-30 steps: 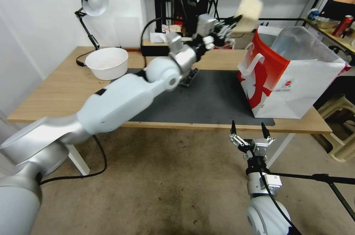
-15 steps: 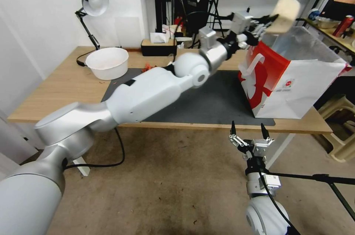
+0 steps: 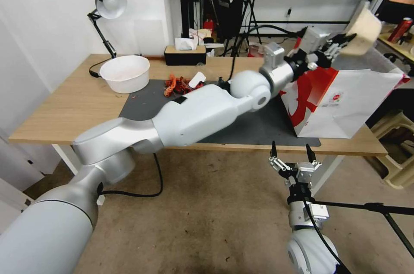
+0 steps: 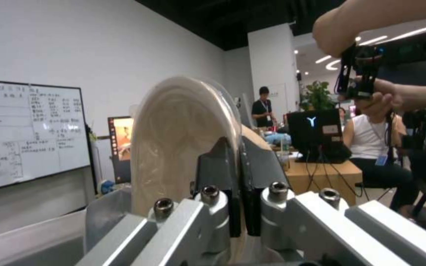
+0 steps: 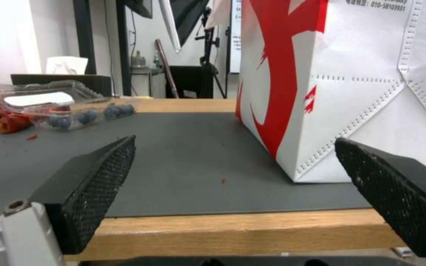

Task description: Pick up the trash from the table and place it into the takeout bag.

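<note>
Since half a second ago your left arm has swung further toward 3 o'clock, so the left gripper and the bowl it carries now hang over the open top of the bag instead of over its near red edge. With the arm out of the way, the red scraps on the mat show again.

Your left jaws are clenched on the bowl's rim. In the left wrist view the two dark fingers sit pressed together with the beige bowl tipped up on its side between them, its open face turned toward the wrist.

The bag stands upright at the 3 o'clock end of the table, partly on the mat, red panel facing the middle of the table.

Your right gripper is parked low at about 5 o'clock, just off the table's front edge, jaws spread wide and holding nothing. From the right wrist view you can see the bag's corner close in front, and a clear tray of blueberries further off next to the red scraps.

A white bowl sits at roughly 10 o'clock, beside the desk lamp.
</note>
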